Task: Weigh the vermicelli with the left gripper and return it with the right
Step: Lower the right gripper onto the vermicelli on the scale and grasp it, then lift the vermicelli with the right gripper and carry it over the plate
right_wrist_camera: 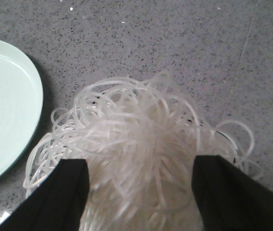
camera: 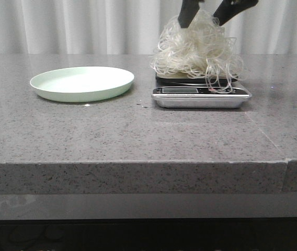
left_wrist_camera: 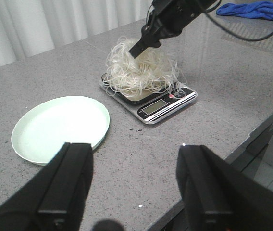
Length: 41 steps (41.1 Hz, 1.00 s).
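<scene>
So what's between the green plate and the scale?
Nothing but bare grey countertop lies between the green plate and the scale. The front view shows it, and so does the left wrist view.

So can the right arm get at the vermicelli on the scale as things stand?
Probably yes: the right pincer is open, its fingers straddling the top of the fluffy white vermicelli clump on the silver kitchen scale.

A staged kitchen-style test bench. A grey speckled stone counter (camera: 138, 136) carries a digital kitchen scale (camera: 201, 97) and a pale green plate (camera: 81, 82). White curtains (camera: 59, 26) hang behind.
</scene>
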Motion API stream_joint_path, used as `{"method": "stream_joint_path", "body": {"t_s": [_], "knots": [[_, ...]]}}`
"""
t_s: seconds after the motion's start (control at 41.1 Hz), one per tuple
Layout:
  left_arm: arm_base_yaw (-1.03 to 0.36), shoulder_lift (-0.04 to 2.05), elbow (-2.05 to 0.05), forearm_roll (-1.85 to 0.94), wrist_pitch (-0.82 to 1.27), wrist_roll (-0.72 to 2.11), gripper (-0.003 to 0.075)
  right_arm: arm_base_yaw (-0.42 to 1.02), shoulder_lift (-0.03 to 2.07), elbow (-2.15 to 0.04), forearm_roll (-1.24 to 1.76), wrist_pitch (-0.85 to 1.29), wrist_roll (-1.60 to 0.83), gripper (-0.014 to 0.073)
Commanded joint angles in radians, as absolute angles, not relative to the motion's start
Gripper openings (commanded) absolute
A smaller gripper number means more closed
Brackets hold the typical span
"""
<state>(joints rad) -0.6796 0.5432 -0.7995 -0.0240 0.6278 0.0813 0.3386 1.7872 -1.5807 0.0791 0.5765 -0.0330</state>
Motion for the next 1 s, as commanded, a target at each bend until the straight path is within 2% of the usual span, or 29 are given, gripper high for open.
{"method": "stream_joint_path", "body": {"t_s": [0.0, 0.146, 0.365, 0.438, 0.633, 0.974], "knots": [[-0.688, 0.547, -0.825, -0.037, 0.552, 0.079, 0.0449, 0.34, 1.775, -1.626, 0.084, 0.508, -0.045, 0.0556], [-0.688, 0.547, -0.825, -0.037, 0.552, 0.079, 0.0449, 0.34, 1.808, -1.626, 0.084, 0.522, -0.045, 0.0533], [-0.688, 0.547, -0.825, -0.037, 0.554, 0.079, 0.0449, 0.34, 1.814, -1.626, 0.084, 0.536, -0.045, 0.0228], [-0.688, 0.547, -0.825, -0.037, 0.554, 0.079, 0.0449, 0.34, 1.812, -1.626, 0.084, 0.538, -0.045, 0.0182], [-0.688, 0.547, -0.825, -0.037, 0.554, 0.079, 0.0449, 0.365, 1.75, -1.644, 0.085, 0.539, -0.045, 0.0177], [-0.688, 0.547, -0.825, -0.039, 0.554, 0.079, 0.0449, 0.483, 1.729, -1.872, 0.085, 0.544, -0.045, 0.0177]]}}
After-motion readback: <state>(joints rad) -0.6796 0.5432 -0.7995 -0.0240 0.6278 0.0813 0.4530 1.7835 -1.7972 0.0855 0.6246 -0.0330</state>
